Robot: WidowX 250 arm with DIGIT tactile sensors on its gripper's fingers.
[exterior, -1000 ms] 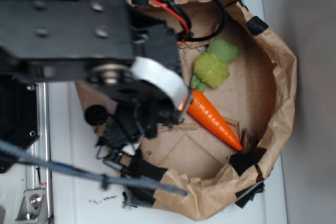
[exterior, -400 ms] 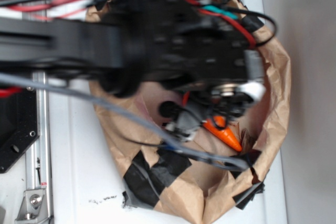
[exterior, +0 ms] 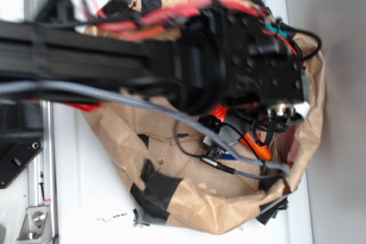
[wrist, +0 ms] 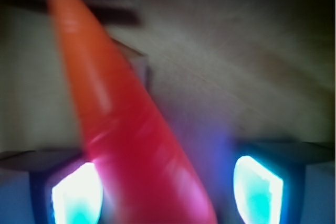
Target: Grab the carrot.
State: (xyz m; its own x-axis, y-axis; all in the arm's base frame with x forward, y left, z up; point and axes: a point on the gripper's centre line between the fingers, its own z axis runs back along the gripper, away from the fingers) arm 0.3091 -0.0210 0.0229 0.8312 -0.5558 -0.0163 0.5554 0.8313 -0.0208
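The carrot (wrist: 126, 124) is a glossy orange taper that fills the wrist view, running from the top left down between my fingers. In the exterior view only a bit of the carrot (exterior: 258, 147) shows under the arm, at the right side of the brown paper bowl. My gripper (wrist: 167, 187) is open and straddles the carrot. The left pad (wrist: 76, 195) is close against the carrot and the right pad (wrist: 257, 184) stands apart from it. In the exterior view the black wrist (exterior: 246, 72) hides the jaws.
The brown paper bowl's rim (exterior: 311, 124), patched with black tape, rises close around the gripper on the right. Grey and black cables (exterior: 240, 167) hang over the bowl. A metal rail (exterior: 40, 164) runs along the left. The plush lump is hidden under the arm.
The arm has swung right across the bowl and come down over the carrot. It now covers the plush lump and most of the carrot.
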